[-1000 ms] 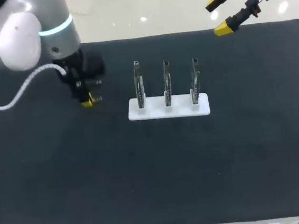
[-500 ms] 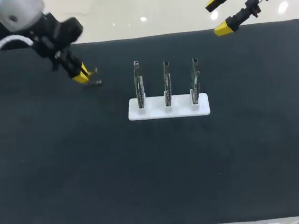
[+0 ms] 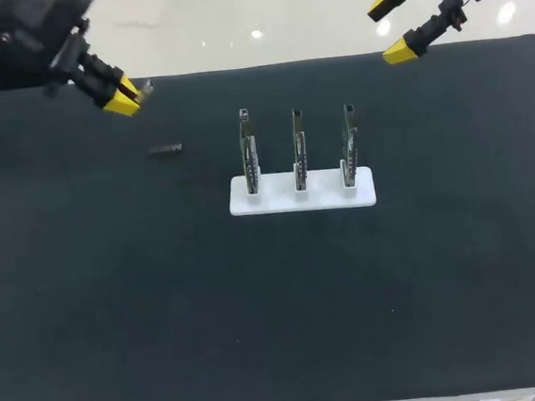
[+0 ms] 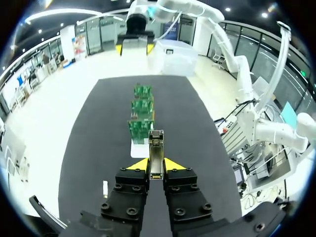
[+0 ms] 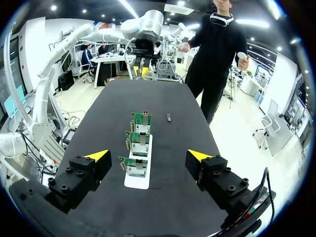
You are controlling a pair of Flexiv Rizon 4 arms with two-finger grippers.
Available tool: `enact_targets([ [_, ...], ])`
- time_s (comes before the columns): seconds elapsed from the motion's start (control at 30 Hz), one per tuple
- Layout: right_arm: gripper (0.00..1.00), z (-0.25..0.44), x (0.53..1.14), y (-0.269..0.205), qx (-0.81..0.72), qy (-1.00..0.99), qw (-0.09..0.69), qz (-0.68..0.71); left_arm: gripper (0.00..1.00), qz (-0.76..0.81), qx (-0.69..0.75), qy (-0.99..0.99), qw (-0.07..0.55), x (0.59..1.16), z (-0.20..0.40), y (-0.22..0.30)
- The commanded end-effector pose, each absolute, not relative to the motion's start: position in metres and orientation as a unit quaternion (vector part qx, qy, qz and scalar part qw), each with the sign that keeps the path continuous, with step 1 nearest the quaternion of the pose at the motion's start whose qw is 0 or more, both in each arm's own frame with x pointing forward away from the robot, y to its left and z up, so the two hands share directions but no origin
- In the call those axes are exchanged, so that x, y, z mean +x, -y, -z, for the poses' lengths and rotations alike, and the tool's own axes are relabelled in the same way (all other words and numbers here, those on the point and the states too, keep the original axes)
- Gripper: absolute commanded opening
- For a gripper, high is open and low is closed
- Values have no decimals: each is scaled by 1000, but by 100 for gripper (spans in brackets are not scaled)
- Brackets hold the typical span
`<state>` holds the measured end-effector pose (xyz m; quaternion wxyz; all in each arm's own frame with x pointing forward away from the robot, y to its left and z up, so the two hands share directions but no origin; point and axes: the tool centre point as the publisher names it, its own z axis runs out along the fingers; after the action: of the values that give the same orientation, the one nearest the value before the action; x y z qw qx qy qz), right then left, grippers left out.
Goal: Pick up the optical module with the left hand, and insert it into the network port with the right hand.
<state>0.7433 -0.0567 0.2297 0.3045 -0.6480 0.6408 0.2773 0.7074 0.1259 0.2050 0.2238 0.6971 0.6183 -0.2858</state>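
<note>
Pinching the module (image 4: 156,153), the left gripper (image 3: 125,95) has lifted away to the far left, ready for handover to the spread right gripper (image 3: 389,28).

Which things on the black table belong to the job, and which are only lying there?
Job: slim metal optical module in left gripper; three green upright circuit boards on white base; open right gripper.
Lying about: small grey piece.

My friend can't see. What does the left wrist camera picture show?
The left gripper is shut on a small metal optical module, held over the black table. Ahead stands a white base with three green circuit boards in a row.
</note>
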Motion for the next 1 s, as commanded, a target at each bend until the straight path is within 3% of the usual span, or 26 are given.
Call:
enact_targets([
  [0.03,100,-229,743,57,-648,-640,306,-277,0,297,693,-603,261,702,-209,-130],
  [0.27,100,-229,743,57,-648,-640,306,-277,0,313,688,-554,348,705,-219,-133],
  [0.93,100,-229,743,57,-648,-640,306,-277,0,313,688,-554,348,705,-219,-133],
  [1.0,100,-229,743,57,-648,-640,306,-277,0,343,672,-539,374,705,-222,-128],
])
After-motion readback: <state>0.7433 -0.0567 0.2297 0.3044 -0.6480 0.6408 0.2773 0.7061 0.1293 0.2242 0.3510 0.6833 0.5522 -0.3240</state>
